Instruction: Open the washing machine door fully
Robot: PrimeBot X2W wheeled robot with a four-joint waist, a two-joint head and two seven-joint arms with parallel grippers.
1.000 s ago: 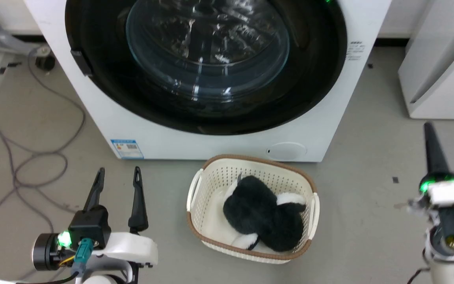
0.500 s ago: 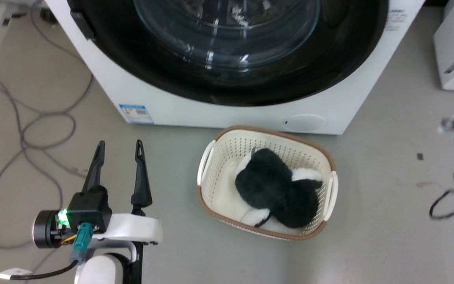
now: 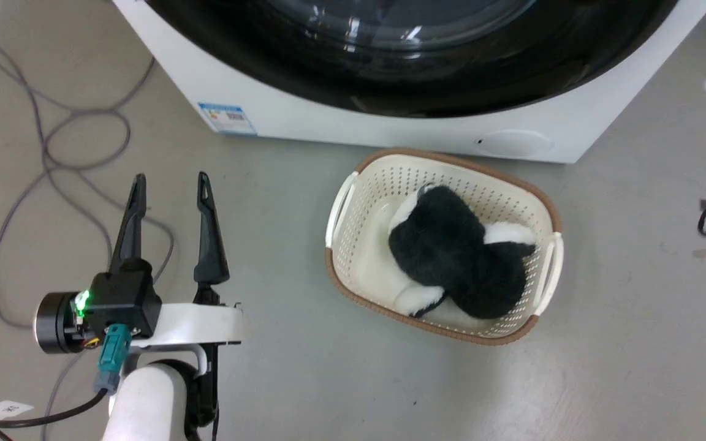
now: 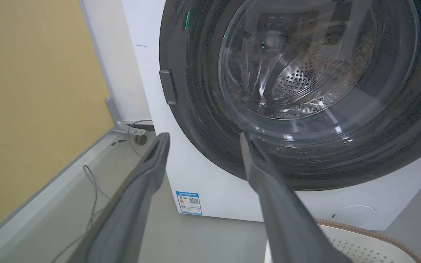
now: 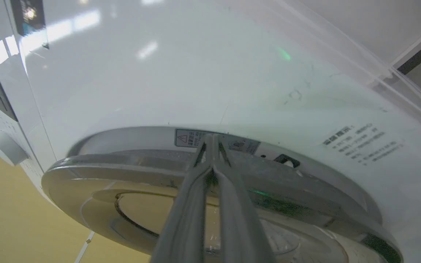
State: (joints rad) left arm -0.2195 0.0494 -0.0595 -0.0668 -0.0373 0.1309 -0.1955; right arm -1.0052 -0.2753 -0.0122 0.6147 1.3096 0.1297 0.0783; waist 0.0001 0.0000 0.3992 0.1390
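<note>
The right gripper (image 5: 212, 138), clenched, has moved to the washing machine door (image 5: 97, 170) rim mid-frame, ready to pry; the left gripper (image 3: 172, 179) stays released.

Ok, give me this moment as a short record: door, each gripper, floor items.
door: washing machine door closed or barely cracked; cannot tell
left arm: left gripper open, over the floor, apart from the washing machine
right arm: right gripper shut, tips at the door's rim
floor: basket holding a black-and-white plush toy, before the machine; cable at left
</note>
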